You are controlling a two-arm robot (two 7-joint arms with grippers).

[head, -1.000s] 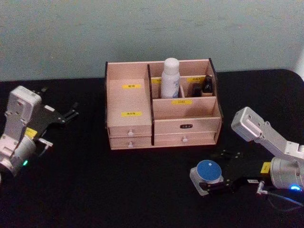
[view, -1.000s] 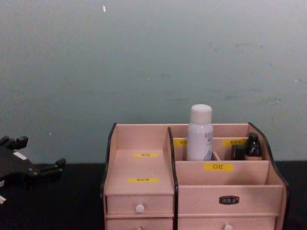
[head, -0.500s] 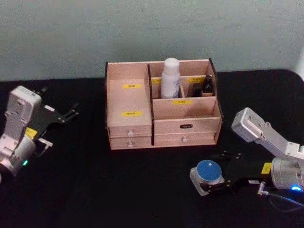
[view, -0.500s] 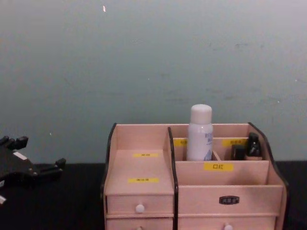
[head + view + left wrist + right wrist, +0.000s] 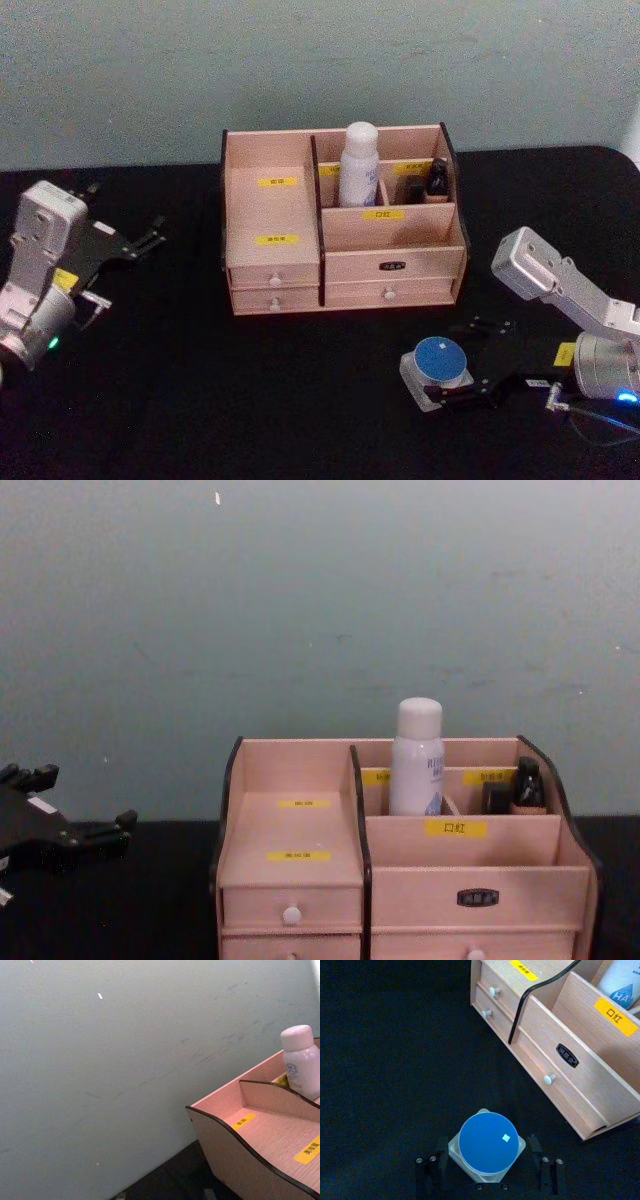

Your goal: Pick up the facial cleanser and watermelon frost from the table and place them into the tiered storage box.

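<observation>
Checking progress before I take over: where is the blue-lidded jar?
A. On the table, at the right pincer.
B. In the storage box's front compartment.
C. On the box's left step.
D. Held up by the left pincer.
A: the blue-lidded jar sits on the table in front of the tiered storage box, with the right pincer around it.

The left arm point(image 5: 35, 300) has a boxy silver-white wrist housing above a grey cylindrical link. The link carries a yellow sticker at its 1 o'clock and a green light at its 5 o'clock. The left gripper point(image 5: 152, 232) is a flat black plate ending in thin black prongs. The right arm point(image 5: 590, 340) matches it: silver block, grey cylinder, yellow sticker at 10 o'clock, blue light at 4 o'clock, and a thin pale cable at 6 o'clock. The right gripper point(image 5: 487, 1175) has black fingers point(image 5: 426, 1172) dotted with small silver screws.
</observation>
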